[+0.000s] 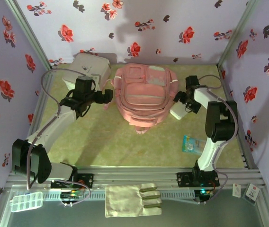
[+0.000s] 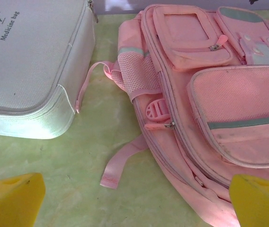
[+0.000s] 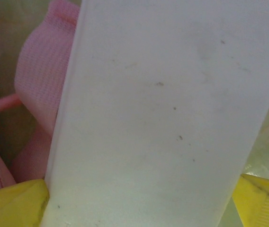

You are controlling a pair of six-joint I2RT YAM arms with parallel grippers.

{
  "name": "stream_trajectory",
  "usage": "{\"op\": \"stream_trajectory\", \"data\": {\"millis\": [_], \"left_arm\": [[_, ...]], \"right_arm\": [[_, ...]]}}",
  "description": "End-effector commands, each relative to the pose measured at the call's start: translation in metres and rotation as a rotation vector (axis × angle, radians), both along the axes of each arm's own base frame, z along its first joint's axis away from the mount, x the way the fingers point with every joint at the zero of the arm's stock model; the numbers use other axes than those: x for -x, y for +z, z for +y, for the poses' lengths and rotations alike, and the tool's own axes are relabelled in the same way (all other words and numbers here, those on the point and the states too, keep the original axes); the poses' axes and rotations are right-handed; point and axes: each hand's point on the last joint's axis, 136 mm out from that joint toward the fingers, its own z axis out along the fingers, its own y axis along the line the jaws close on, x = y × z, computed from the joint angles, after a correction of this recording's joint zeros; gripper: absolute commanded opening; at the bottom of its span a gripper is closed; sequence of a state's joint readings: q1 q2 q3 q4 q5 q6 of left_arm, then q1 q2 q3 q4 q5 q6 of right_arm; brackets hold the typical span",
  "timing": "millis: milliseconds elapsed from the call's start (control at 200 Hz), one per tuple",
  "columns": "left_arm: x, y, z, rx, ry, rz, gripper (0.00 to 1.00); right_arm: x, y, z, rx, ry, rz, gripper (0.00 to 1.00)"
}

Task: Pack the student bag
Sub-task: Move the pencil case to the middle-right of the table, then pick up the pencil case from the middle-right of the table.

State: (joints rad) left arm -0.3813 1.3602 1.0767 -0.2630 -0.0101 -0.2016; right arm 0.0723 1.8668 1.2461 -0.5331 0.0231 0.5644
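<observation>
Currently flat on the green worktop [image 1: 111, 137], against the middle of its far edge: the student bag [image 1: 141, 97], front pockets facing up. Trailing off its left side onto the bare surface, two loose pink straps [image 2: 120, 163]. Toward the far left corner, just beside the bag but not touching its body: a white case [image 1: 93, 66] marked "Medicine bag", lying flat.

Just off the bag's left flank, nearer than the white case: the left gripper [image 1: 108, 96], pointed at the bag. Jaws spread wide, with nothing between the yellow fingertips [image 2: 16, 198] except worktop, a strap end and the bag's edge.

At the bag's right flank: the right gripper [image 1: 181, 100], jaws likewise spread wide. Between them, a white box [image 3: 163, 109], spanning the gap from one yellow tip to the other. Cannot tell whether squeezed or merely flanked. Close against the bag's right side, with pink fabric showing just past its edge in the right wrist view.

Nearer the right edge, well apart from the bag: a small teal packet [image 1: 192, 144], lying flat beside the right arm.
</observation>
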Motion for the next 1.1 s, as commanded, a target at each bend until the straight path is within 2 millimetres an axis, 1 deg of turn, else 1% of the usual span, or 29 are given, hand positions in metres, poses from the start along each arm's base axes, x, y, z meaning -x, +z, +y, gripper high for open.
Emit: {"op": "stream_trajectory", "data": {"millis": [0, 90, 160, 240, 300, 380, 470, 550, 680, 850, 940, 1095], "left_arm": [[0.001, -0.002, -0.001, 0.014, -0.006, 0.004, 1.00], [0.001, 0.000, -0.002, 0.021, -0.006, 0.002, 1.00], [0.002, 0.001, -0.002, 0.027, -0.008, 0.002, 1.00], [0.001, 0.003, -0.003, 0.034, -0.009, -0.001, 1.00], [0.001, 0.004, -0.004, 0.037, -0.012, -0.003, 1.00], [0.001, 0.005, -0.005, 0.042, -0.013, -0.003, 1.00], [0.000, 0.006, -0.006, 0.050, -0.012, -0.003, 1.00], [0.001, 0.005, -0.006, 0.051, -0.014, -0.002, 1.00], [0.002, 0.004, -0.006, 0.047, -0.017, 0.001, 1.00], [0.001, 0.005, -0.008, 0.053, -0.029, 0.002, 1.00], [0.002, 0.006, -0.016, 0.054, -0.067, 0.008, 1.00], [0.004, 0.006, -0.041, 0.006, -0.170, 0.012, 1.00]], "right_arm": [[0.046, -0.008, -0.006, 0.059, 0.068, 0.123, 0.99], [0.063, -0.003, -0.007, 0.067, 0.107, 0.142, 0.99], [0.071, -0.001, -0.007, 0.063, 0.120, 0.147, 0.99], [0.072, 0.003, -0.003, 0.037, 0.110, 0.127, 0.99], [0.069, 0.008, 0.002, 0.004, 0.089, 0.098, 0.99], [0.063, 0.010, 0.016, -0.079, 0.071, 0.062, 0.99], [0.061, 0.006, 0.023, -0.132, 0.037, 0.053, 0.99], [0.064, 0.000, 0.023, -0.139, 0.004, 0.065, 0.99], [0.072, -0.011, 0.017, -0.095, -0.021, 0.102, 0.99], [0.079, -0.017, 0.012, -0.047, -0.024, 0.134, 0.99], [0.080, -0.020, 0.011, -0.037, -0.026, 0.149, 0.99], [0.080, -0.026, 0.010, -0.029, -0.030, 0.171, 0.99]]}}
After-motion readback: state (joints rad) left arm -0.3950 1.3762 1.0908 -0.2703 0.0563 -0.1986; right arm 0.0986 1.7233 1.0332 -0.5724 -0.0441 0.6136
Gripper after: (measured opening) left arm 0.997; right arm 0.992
